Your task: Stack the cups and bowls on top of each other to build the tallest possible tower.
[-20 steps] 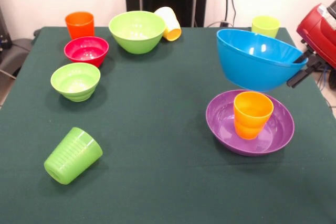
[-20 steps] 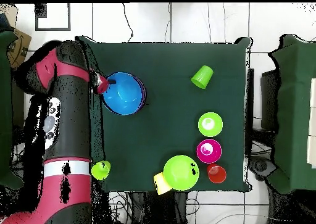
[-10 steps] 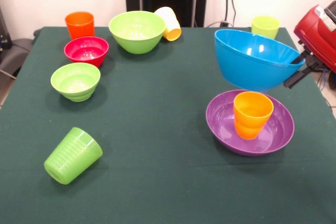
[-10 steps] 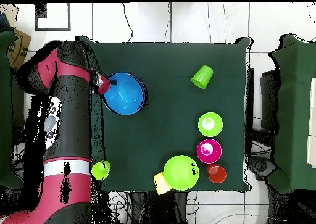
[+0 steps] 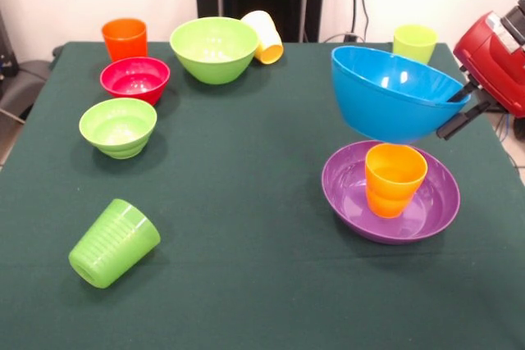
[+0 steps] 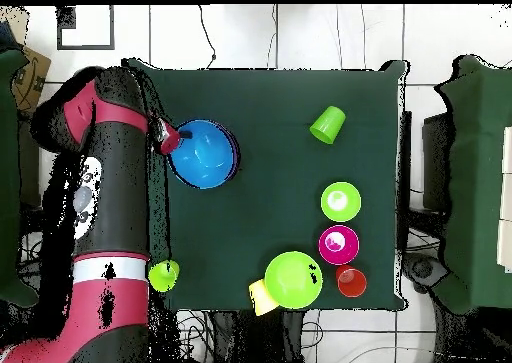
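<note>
Green-clothed table [image 5: 246, 202]: gripper [image 5: 461, 106] clamps glossy blue bowl [image 5: 394, 94] (tilted) above purple bowl [image 5: 435, 211].

Big blue bowl [image 5: 396, 94] held up off table, tilted, just above purple bowl [image 5: 390, 193], w/ gripper [image 5: 459, 108] clamped on its right rim. Purple bowl wide, shallow; orange-yellow cup [image 5: 394, 178] upright inside it. Ribbed green cup [image 5: 113, 243] on its side, near-left. Small lime bowl [image 5: 118, 126], red bowl [image 5: 134, 79], orange cup [image 5: 125, 38] upright in a row at left. Large lime bowl [image 5: 214, 48] at back, pale yellow cup [image 5: 263, 36] tipped beside it. Yellow-green cup [image 5: 414, 41] upright, back right.
</note>
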Robot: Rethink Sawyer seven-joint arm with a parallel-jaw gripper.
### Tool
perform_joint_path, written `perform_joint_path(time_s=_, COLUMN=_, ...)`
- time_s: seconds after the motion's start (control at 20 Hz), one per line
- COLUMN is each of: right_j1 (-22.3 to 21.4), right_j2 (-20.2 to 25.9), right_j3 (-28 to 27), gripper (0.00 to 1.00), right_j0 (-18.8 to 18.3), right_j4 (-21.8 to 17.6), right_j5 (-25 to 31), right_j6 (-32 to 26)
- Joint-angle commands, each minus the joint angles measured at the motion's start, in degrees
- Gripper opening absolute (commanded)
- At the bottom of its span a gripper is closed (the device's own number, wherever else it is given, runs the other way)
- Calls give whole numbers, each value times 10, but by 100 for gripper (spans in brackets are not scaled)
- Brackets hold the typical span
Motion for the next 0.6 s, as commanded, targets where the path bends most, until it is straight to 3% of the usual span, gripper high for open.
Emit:
perform_joint_path(time_s=0.05, right_j1=3, right_j2=24, right_j3=-16, gripper=0, right_j0=8, right_j4=5, right_j5=53, right_j6=154)
perform_joint_path(time_s=0.6, right_j1=16, right_j2=18, right_j3=-8, gripper=0, right_j0=4, right_j4=2, right_j5=37, right_j6=162)
